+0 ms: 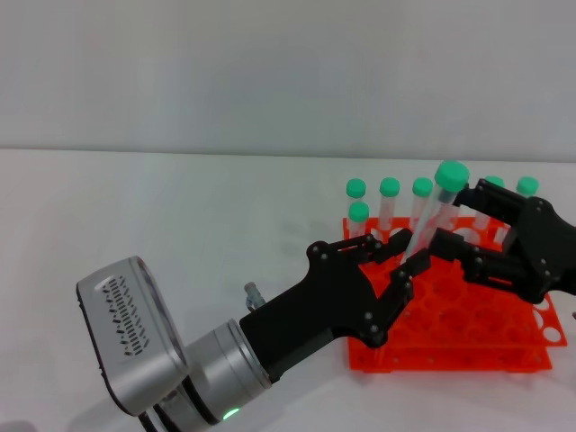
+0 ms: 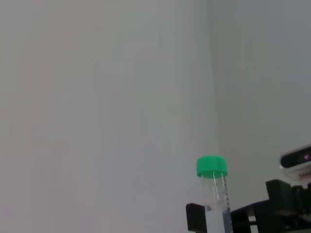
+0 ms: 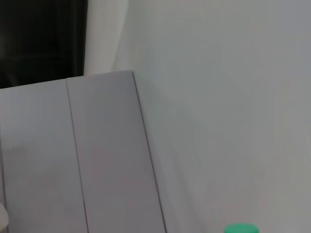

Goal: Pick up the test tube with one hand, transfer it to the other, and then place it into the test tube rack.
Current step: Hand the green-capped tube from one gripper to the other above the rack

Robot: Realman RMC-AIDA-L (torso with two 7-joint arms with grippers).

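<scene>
Even, diffuse light fills all views, without glare. A faint shadow lies under the left gripper [image 1: 407,261]. Both wrist views look soft, with a hazy wall [image 2: 107,97] behind.

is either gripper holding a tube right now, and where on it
The test tube hangs tilted above the test tube rack, the left gripper at its lower end and the right gripper at mid-body. The left gripper bears it.
</scene>
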